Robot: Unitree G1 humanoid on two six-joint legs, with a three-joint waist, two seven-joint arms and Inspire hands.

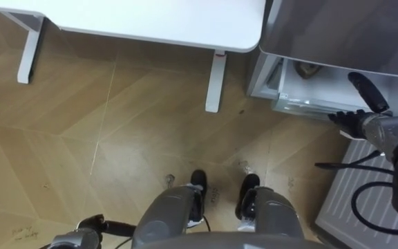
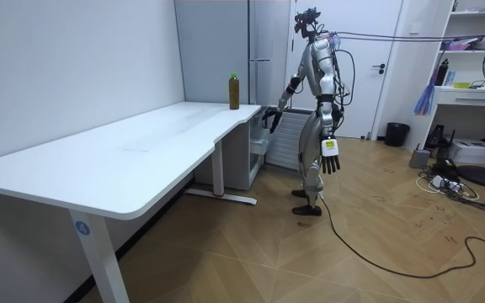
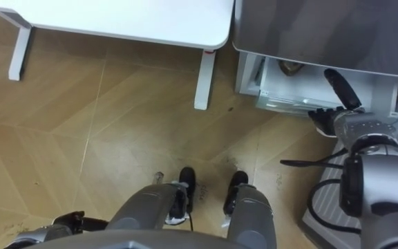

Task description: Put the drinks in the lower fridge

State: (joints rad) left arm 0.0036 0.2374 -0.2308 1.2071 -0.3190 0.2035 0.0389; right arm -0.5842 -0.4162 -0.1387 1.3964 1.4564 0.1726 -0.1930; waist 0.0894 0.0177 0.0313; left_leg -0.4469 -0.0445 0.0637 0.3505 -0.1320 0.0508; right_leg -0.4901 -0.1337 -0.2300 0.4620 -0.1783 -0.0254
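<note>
Right hand at the open lower fridge, no drink in it; can't tell finger curl. Left hand hangs loose, empty. Bottle upright on the bench, untouched. Fridge open; pick and place both remain.

A brown bottle is seen upright at the white desk's far corner, near the grey fridge. The right hand is held toward the fridge's lower part, and the left hand is hung slack-fingered.
</note>
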